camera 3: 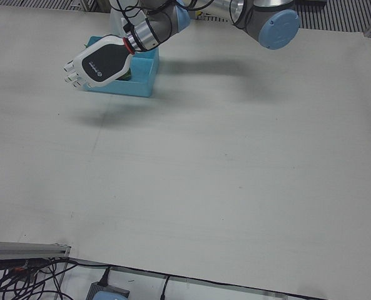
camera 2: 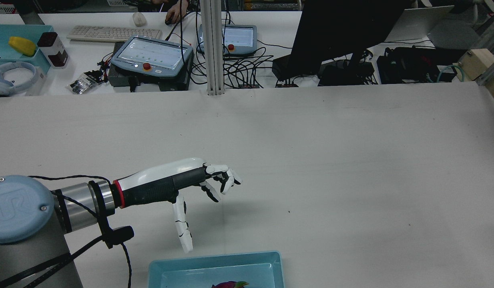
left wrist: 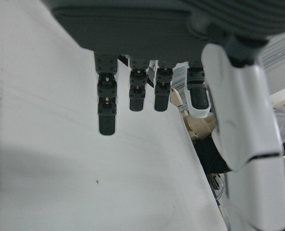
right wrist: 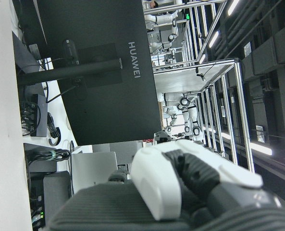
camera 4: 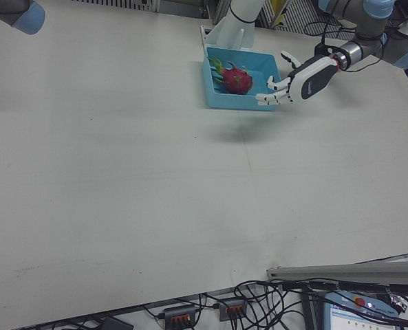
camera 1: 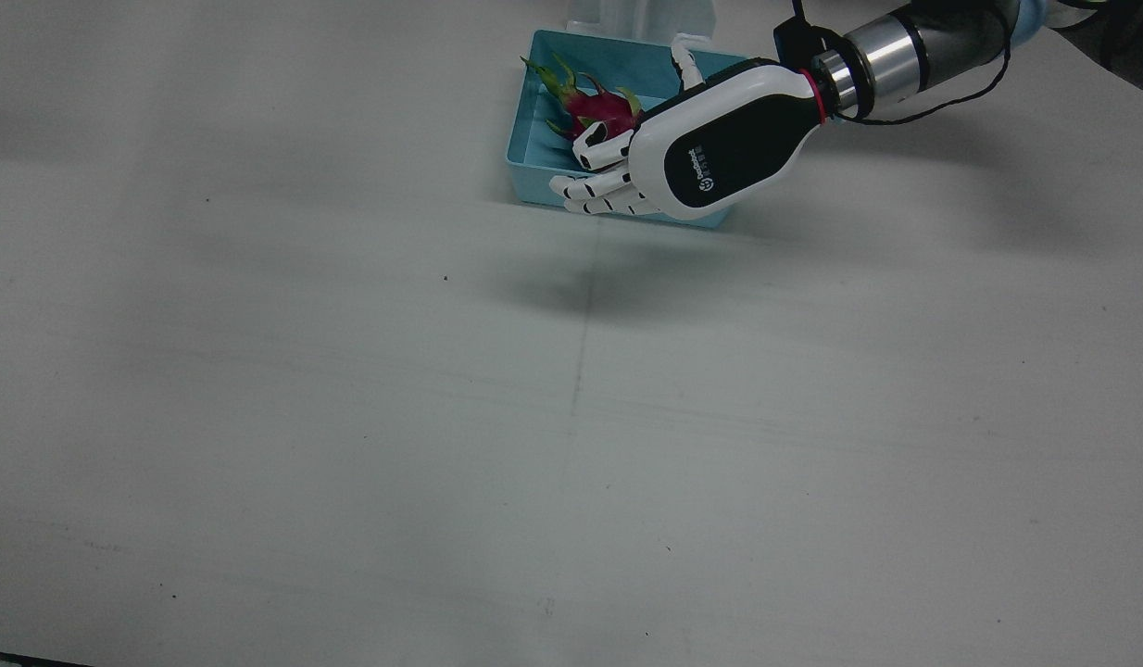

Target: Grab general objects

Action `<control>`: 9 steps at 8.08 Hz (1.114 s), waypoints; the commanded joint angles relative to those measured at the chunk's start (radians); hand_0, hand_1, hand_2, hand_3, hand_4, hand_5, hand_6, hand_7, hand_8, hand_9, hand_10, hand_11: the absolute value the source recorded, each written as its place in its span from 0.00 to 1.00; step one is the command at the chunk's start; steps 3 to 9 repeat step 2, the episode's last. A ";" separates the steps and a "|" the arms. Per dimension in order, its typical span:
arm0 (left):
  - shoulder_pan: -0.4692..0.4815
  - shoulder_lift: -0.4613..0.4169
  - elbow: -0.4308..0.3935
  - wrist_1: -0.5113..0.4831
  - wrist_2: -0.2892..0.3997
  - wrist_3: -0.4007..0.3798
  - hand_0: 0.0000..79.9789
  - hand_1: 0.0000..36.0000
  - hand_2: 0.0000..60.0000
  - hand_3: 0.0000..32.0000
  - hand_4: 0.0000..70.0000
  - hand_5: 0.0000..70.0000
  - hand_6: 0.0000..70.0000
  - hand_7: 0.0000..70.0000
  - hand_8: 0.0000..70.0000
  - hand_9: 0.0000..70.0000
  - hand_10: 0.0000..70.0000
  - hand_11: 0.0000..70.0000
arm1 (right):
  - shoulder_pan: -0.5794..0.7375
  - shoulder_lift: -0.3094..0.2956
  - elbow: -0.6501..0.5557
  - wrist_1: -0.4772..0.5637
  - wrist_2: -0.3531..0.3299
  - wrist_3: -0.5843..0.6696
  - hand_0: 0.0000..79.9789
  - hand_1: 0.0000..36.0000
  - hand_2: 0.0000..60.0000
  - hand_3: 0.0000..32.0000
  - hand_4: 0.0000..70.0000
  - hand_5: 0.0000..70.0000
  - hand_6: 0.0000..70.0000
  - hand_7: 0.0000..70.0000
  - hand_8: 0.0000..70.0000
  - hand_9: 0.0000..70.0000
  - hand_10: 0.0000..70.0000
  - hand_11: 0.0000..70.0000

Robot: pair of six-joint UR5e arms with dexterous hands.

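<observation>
Dragon fruit (camera 1: pixel 601 108) lying in the blue tray (camera 1: pixel 534 139) at the robot's edge of my bench (camera 1: pixel 571 417).

From largest to smallest: the bench is bare apart from the tray, which holds only that pink fruit with green scales. My left hand (camera 1: pixel 669 157) hovers above the tray's front corner, fingers (camera 1: pixel 597 185) loosely curled and apart, holding nothing. My right hand (right wrist: pixel 180 192) shows only in its own camera, and I cannot tell its state. A monitor (right wrist: pixel 94 72) there reads HUAWEI.
</observation>
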 commanded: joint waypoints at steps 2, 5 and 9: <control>-0.208 0.107 0.160 -0.251 0.002 -0.150 0.62 0.53 0.74 0.06 0.09 1.00 0.23 0.51 0.35 0.34 0.22 0.34 | 0.000 0.000 0.001 0.000 0.000 0.000 0.00 0.00 0.00 0.00 0.00 0.00 0.00 0.00 0.00 0.00 0.00 0.00; -0.208 0.107 0.160 -0.251 0.002 -0.150 0.62 0.53 0.74 0.06 0.09 1.00 0.23 0.51 0.35 0.34 0.22 0.34 | 0.000 0.000 0.001 0.000 0.000 0.000 0.00 0.00 0.00 0.00 0.00 0.00 0.00 0.00 0.00 0.00 0.00 0.00; -0.208 0.107 0.160 -0.251 0.002 -0.150 0.62 0.53 0.74 0.06 0.09 1.00 0.23 0.51 0.35 0.34 0.22 0.34 | 0.000 0.000 0.001 0.000 0.000 0.000 0.00 0.00 0.00 0.00 0.00 0.00 0.00 0.00 0.00 0.00 0.00 0.00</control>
